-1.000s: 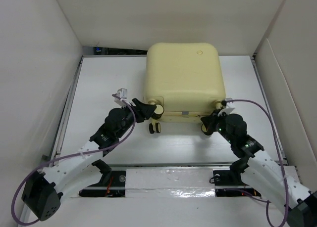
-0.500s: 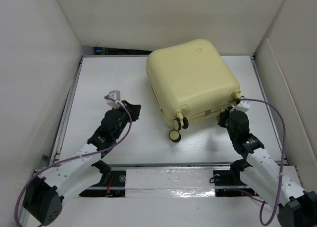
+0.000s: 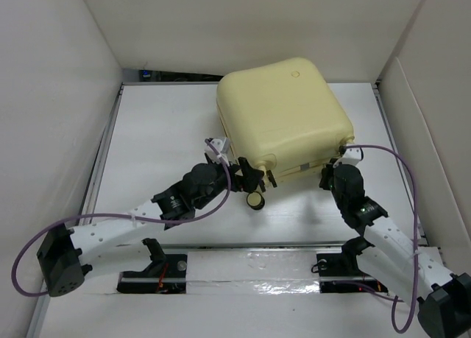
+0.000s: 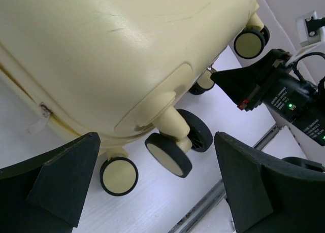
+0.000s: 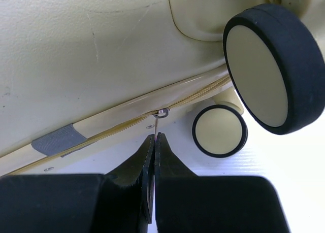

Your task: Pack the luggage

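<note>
Between the pressed-together fingers of the right gripper (image 5: 154,144) sits a thin metal zipper pull (image 5: 159,122). It is pinched at its lower end, and its ring is hooked to the zipper (image 5: 101,132) straight up at 12 o'clock. That zipper follows the seam of the luggage (image 5: 91,50), slanting from 8 o'clock to 2 o'clock across the right wrist view. A grey tab (image 5: 60,139) sits on the seam at about 9 o'clock from the fingertips. At 2 o'clock from the pinch hangs a large black-and-cream wheel (image 5: 271,68), and a second wheel (image 5: 220,130) shows at 3 o'clock, partly behind the first.

The left gripper (image 4: 156,141) has its fingers spread wide and clamped on nothing. A twin caster (image 4: 170,154) shows in the gap between them, and a single wheel (image 4: 119,176) lies just beside the finger at 7 o'clock.

Seen from above, the pale yellow luggage lies closed on the white table (image 3: 154,124), turned askew, toward 12 o'clock from both arm bases. The left gripper is at its 7 o'clock corner and the right gripper at its 5 o'clock corner.
</note>
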You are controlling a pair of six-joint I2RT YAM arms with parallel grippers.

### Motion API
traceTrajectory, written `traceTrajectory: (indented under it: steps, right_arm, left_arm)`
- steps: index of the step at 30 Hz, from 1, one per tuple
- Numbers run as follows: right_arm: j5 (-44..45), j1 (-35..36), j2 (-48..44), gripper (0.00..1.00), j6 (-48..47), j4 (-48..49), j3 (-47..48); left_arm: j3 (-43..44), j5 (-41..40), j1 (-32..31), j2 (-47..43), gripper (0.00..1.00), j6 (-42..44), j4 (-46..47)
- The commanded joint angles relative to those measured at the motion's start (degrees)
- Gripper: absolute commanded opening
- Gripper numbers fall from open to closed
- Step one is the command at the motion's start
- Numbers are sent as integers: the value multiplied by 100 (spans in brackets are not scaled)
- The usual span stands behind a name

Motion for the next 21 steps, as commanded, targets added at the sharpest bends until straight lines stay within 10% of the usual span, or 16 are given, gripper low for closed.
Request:
traceTrajectory:
  steps: [1,14,17,18,21]
  right_arm:
    - [-785,201,-130,0,-66,254,-73]
    - [-1391,254,265,0,-136,711,-64]
    - [-1400,315,388,0,-197,693,-11]
    - [-1400,315,397,0,-206,693,-20]
    - [-1558,402,406,0,-329,781,-20]
  left_arm:
    - [367,-136,-279,421,95,60,-149]
    - [1168,-488,-526,1679,89,-257,-457]
    - [1133,-699,-526,1749,68,-318,-360]
    - [1107,-865,-526,1732,41,-318,-308]
    - [1036,-954,-526,1696,1,-266,-132]
